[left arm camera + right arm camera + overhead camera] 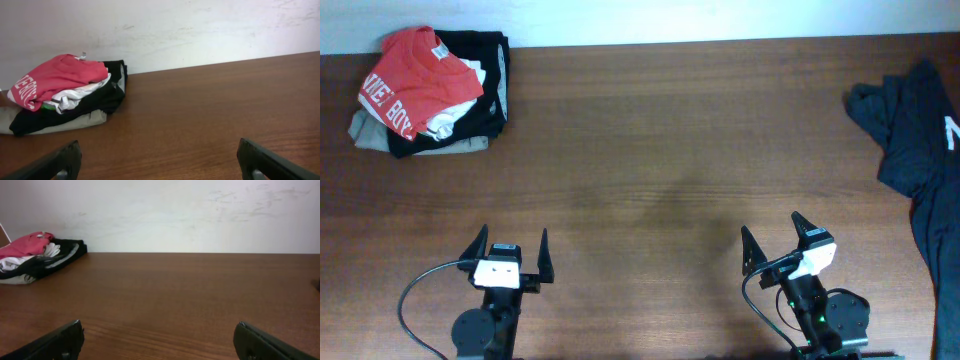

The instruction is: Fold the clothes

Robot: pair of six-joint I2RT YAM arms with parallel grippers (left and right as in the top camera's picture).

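Note:
The dark navy-teal T-shirt (pixel 920 150) lies crumpled at the table's right edge in the overhead view, partly cut off by the frame, with a bit of white print showing. My left gripper (pixel 510 250) is open and empty near the front left of the table. My right gripper (pixel 775 238) is open and empty near the front right, well short of the shirt. In the left wrist view my left gripper (pixel 160 160) has only bare wood between its fingers, and in the right wrist view so does my right gripper (pixel 159 339). The shirt is barely visible in the wrist views.
A pile of folded clothes (pixel 430 90) sits at the back left: a red shirt with white letters on a black garment and a beige one. It shows in the left wrist view (pixel 60 92) and the right wrist view (pixel 35 255). A white wall backs the table.

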